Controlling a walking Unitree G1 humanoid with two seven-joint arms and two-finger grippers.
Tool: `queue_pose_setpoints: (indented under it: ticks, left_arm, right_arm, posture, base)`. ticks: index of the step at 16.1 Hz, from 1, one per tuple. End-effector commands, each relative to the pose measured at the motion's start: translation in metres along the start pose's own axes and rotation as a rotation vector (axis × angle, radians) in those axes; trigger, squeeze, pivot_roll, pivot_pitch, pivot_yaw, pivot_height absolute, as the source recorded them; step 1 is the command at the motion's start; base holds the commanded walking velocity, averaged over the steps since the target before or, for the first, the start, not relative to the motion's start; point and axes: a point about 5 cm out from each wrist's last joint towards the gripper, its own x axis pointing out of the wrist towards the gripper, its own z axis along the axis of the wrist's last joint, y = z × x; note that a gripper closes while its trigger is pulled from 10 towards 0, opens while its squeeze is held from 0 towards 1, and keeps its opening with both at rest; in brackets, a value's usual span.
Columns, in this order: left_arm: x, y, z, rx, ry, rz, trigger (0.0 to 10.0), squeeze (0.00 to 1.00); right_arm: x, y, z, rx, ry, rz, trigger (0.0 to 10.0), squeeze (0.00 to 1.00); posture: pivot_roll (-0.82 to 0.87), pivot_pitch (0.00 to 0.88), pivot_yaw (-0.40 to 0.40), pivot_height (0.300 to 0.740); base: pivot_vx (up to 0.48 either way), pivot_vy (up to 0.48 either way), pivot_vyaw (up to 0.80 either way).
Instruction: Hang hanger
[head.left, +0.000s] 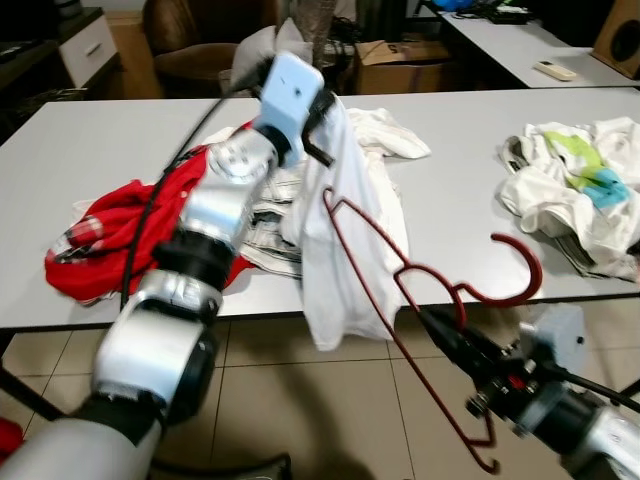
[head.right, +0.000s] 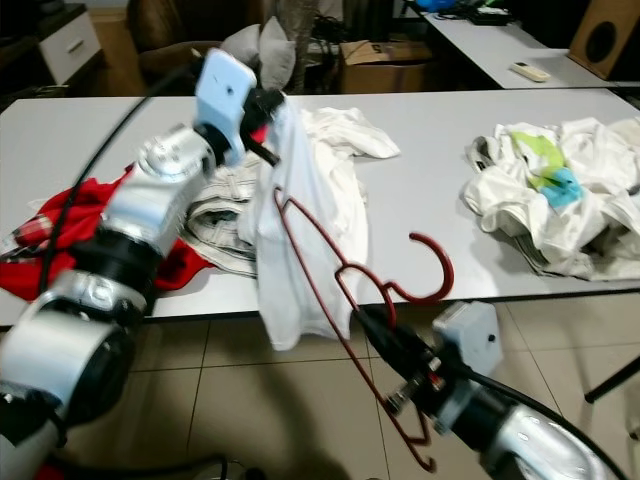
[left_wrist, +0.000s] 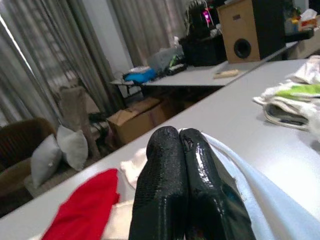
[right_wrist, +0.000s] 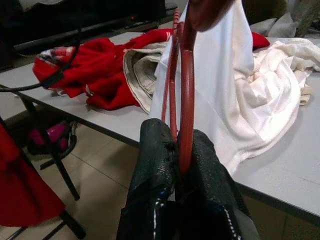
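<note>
Over the grey table (head.left: 470, 200) edge, the left gripper (head.left: 318, 120) pinches a white shirt (head.left: 345, 230) aloft, fingers pressed together on the cloth. The right gripper (head.left: 455, 340) clamps the red hanger (head.left: 400, 290) just below its hook, one arm in front of the garment. The dressing step seems under way; the hanger is outside the shirt.

**Table edge crowded at the left, open in the middle**

A red garment (head.left: 110, 235) and striped cloth (head.left: 268, 225) fill the table's (head.left: 455, 190) left part — the white shirt (head.left: 345, 230) hangs over the near edge, the red hanger (head.left: 420, 300) across it. Bare tabletop lies between the shirt and the white clothes pile (head.left: 580, 190) at right; the tiled floor (head.left: 330, 410) below is open.
</note>
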Motion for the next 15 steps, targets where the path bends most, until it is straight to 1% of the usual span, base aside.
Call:
queue_pose_setpoints:
  ticks: [1,2,3,4,6,8,9,10,11,13,14,15]
  left_arm:
    - [0.001,0.009,0.006,0.012,-0.015,0.028,0.0,0.00]
    - [0.001,0.011,0.009,0.006,-0.032,0.025,0.0,0.00]
    - [0.001,0.011,0.009,0.006,-0.032,0.025,0.0,0.00]
    - [0.000,0.009,0.018,-0.011,-0.078,-0.005,0.0,0.00]
    - [-0.002,0.006,0.029,-0.011,-0.127,-0.055,0.0,0.00]
    - [-0.005,0.009,0.038,-0.001,-0.156,-0.077,0.0,0.00]
    - [-0.008,0.014,0.045,0.010,-0.173,-0.071,0.0,0.00]
    - [-0.010,0.023,0.054,0.017,-0.197,-0.043,0.0,0.00]
    - [-0.013,0.036,0.066,0.024,-0.227,-0.003,0.0,0.00]
    - [-0.014,0.039,0.069,0.034,-0.231,0.007,0.0,0.00]
    - [-0.014,0.043,0.066,0.061,-0.211,0.028,0.4,0.00]
    - [-0.013,0.044,0.058,0.100,-0.171,0.049,0.2,0.00]
  right_arm:
    - [-0.004,0.003,0.005,-0.009,0.009,0.047,10.0,0.00]
    - [-0.006,0.005,0.003,-0.027,0.056,0.081,10.0,0.00]
    - [-0.006,0.005,0.003,-0.027,0.056,0.081,10.0,0.00]
    - [-0.002,-0.006,0.000,-0.063,0.101,0.026,10.0,0.00]
    - [0.003,-0.022,-0.003,-0.103,0.147,-0.052,10.0,0.00]
    - [0.008,-0.040,0.001,-0.153,0.158,-0.142,10.0,0.00]
    - [0.011,-0.056,0.007,-0.195,0.150,-0.233,10.0,0.00]
    - [0.010,-0.077,0.019,-0.236,0.102,-0.363,10.0,0.00]
    - [0.002,-0.100,0.046,-0.285,-0.034,-0.521,10.0,0.00]
    - [-0.001,-0.104,0.057,-0.296,-0.098,-0.546,10.0,0.00]
    - [-0.003,-0.094,0.067,-0.291,-0.141,-0.427,10.0,0.00]
    - [-0.010,-0.078,0.066,-0.294,-0.100,-0.266,10.0,0.00]
  posture:
    - [-0.08,0.014,0.057,0.740]
    - [-0.08,0.016,0.057,0.740]
    - [-0.08,0.016,0.057,0.740]
    - [-0.08,0.016,0.054,0.740]
    - [-0.08,0.016,0.052,0.740]
    - [-0.07,0.014,0.037,0.740]
    - [-0.06,0.014,0.032,0.740]
    - [-0.06,0.013,0.027,0.740]
    - [-0.06,0.013,0.022,0.740]
    - [-0.06,0.012,0.021,0.740]
    - [-0.06,0.011,0.021,0.740]
    - [-0.06,0.011,0.021,0.740]
  base:
    - [0.000,0.000,0.00]
    - [0.000,0.000,0.00]
    - [0.000,0.000,0.00]
    - [0.000,0.000,0.00]
    - [0.000,0.000,0.00]
    - [0.000,0.000,0.00]
    - [0.000,0.000,0.00]
    - [0.000,0.000,0.00]
    - [0.000,0.000,0.00]
    - [0.000,0.000,0.00]
    - [0.000,0.000,0.00]
    - [0.000,0.000,0.00]
